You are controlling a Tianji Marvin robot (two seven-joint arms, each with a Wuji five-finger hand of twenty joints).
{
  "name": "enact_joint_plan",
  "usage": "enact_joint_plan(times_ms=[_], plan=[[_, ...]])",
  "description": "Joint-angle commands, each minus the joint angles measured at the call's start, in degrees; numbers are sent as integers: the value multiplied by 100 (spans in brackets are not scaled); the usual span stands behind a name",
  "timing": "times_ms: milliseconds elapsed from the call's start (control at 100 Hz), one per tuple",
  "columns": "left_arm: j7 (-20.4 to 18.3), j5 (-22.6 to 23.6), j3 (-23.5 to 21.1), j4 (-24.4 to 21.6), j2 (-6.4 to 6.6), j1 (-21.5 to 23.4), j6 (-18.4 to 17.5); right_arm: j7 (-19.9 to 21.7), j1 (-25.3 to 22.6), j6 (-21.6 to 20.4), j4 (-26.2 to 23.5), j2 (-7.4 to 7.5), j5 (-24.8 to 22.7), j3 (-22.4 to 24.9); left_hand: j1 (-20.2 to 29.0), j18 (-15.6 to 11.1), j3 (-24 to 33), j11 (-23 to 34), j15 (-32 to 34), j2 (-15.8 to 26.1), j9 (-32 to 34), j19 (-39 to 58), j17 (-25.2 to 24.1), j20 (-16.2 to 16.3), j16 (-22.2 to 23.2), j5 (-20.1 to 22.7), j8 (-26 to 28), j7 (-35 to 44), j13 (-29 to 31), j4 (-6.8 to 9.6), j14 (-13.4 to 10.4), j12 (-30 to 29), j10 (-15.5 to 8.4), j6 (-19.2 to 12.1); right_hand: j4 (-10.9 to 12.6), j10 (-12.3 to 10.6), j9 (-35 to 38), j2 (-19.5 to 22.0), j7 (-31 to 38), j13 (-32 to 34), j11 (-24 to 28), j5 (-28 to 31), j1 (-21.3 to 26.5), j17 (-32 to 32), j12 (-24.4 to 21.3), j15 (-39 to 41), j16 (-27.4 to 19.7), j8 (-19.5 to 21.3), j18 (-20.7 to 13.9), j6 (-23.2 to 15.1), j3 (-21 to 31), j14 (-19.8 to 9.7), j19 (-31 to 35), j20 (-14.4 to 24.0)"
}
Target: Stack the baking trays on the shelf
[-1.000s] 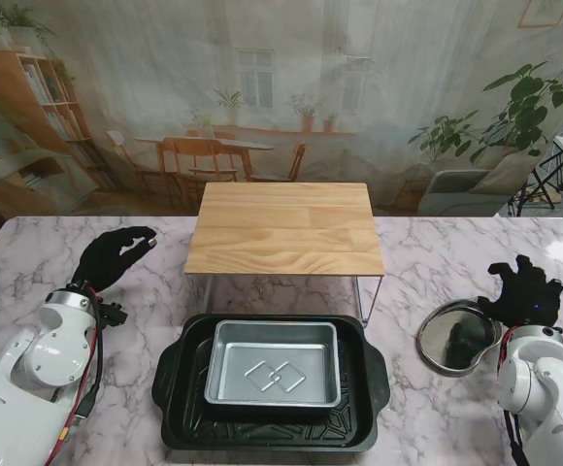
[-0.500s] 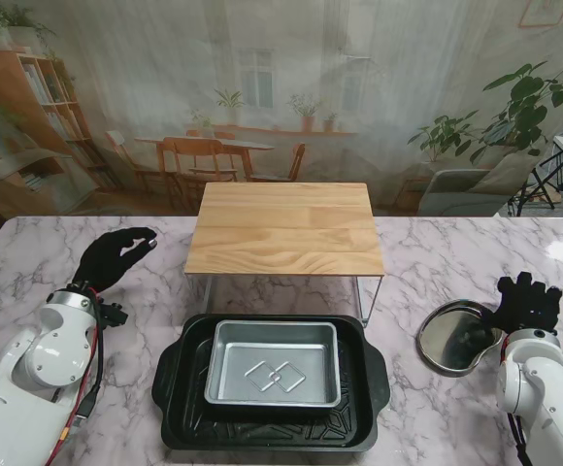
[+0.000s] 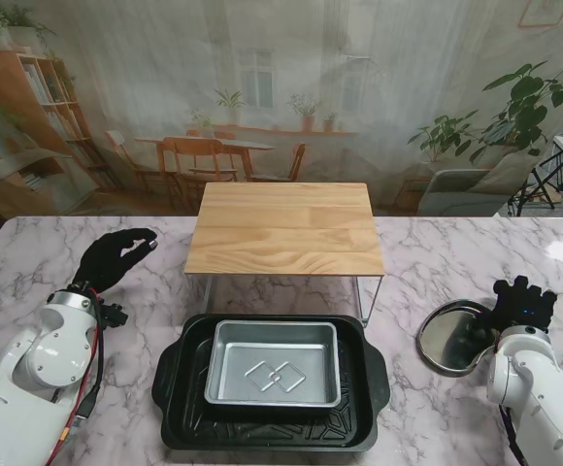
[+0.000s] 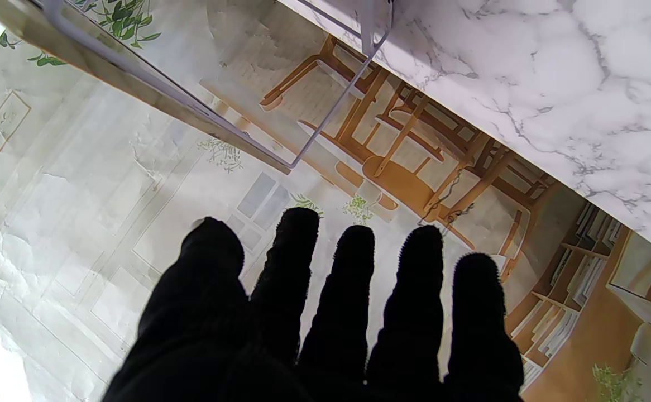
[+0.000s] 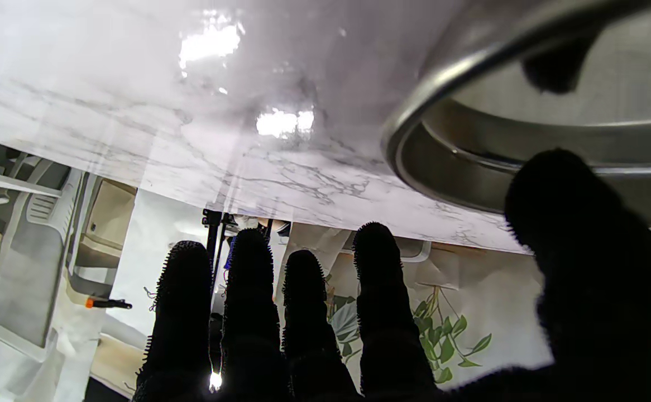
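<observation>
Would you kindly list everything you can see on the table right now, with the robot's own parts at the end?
Wooden shelf: one, light wood top on metal legs, middle of the table, farther from me.
Black baking tray: one, black, nearer to me, in front of the shelf.
Silver baking tray: one, silver, nested inside the black tray.
Round pan: one, silver, on the right.
Marble table: one, white with grey veins.
Left robot hand: one, black, open, left of the shelf.
Right robot hand: one, black, open, beside the round pan.
</observation>
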Motion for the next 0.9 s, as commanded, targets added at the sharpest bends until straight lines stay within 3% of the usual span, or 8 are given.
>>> enact_joint_plan(times_ms=[0, 170, 380, 480, 570, 690, 790, 890], plan=[[-86, 16, 21, 20, 6, -6, 23, -7, 41, 63, 111, -44, -25, -30, 208, -28, -125, 92, -49, 299, 5, -129, -91, 113, 32, -101, -6, 9, -194, 151, 3, 70, 14, 35, -57, 60, -238, 104, 58, -156, -153, -121, -174, -97, -27, 252, 40, -93, 75, -205, -76, -96, -90, 103], [-94, 30, 26, 28, 9, -9, 22, -86, 125, 131, 273, -62, 92, -150, 209, -35, -124, 92, -50, 300, 1, -130, -87, 114, 31, -95, -5, 14, -197, 152, -4, 69, 8, 37, -36, 61, -296, 111, 339, -232, -219, 259, -157, -102, -114, 137, -25, 26, 44, -376, 126, -110, -117, 118], [-105, 40, 40, 36, 12, -15, 35, -208, 181, 188, 437, -111, 316, -285, 209, -26, -124, 92, -50, 304, -4, -132, -93, 115, 31, -101, -8, 12, -195, 152, 7, 68, 18, 38, -70, 41, -234, 226, 921, -256, -259, 1232, -78, -149, -281, 89, -93, 495, 53, -804, 1019, -151, -166, 174], [-103, 39, 46, 42, 11, -20, 37, -288, 215, 194, 529, -142, 448, -349, 211, -30, -123, 92, -50, 303, -6, -134, -97, 115, 31, -101, -10, 10, -198, 153, -1, 68, 14, 47, -697, 15, -182, 27, 1751, -259, -262, 1405, 422, -158, -359, 66, -130, 114, 57, -1170, 1016, -165, -187, 216], [-105, 48, 51, 47, 13, -22, 40, -395, 263, 207, 640, -170, 550, -410, 212, -26, -124, 93, -50, 303, -8, -132, -94, 116, 31, -100, -9, 11, -200, 153, 6, 68, 14, 36, -785, -16, -33, -104, 2518, -238, -270, 1626, 771, -155, -415, 61, -143, 96, 64, -1495, 1049, -170, -195, 226], [-100, 49, 55, 55, 12, -28, 36, -477, 304, 216, 750, -189, 632, -472, 209, -26, -125, 95, -52, 310, -5, -135, -98, 115, 30, -107, -11, 8, -204, 152, -1, 68, 1, 39, -828, -137, 456, -190, 3061, -89, -286, 2081, 1000, -178, -479, -186, -340, 848, 198, -1949, 1234, -119, -281, 185], [-96, 58, 58, 64, 13, -34, 31, -535, 306, 99, 776, -240, 850, -424, 219, -31, -122, 96, -49, 303, -7, -131, -93, 117, 31, -100, -7, 14, -200, 155, 3, 68, 7, 37, -830, -219, 1145, -182, 3205, 272, -421, 2266, 1182, -151, -542, -566, -617, 1064, 360, -1792, 1337, 5, -359, 133], [-95, 59, 61, 67, 13, -37, 29, -574, 297, 10, 781, -280, 1003, -377, 216, -39, -123, 100, -47, 303, -6, -128, -88, 118, 31, -104, -9, 12, -198, 156, 1, 69, 6, 40, -835, 78, 2273, -289, 3457, 872, -872, 2404, 1462, 166, -814, -776, -791, 1275, 474, -1053, 1762, 141, -462, -48]])
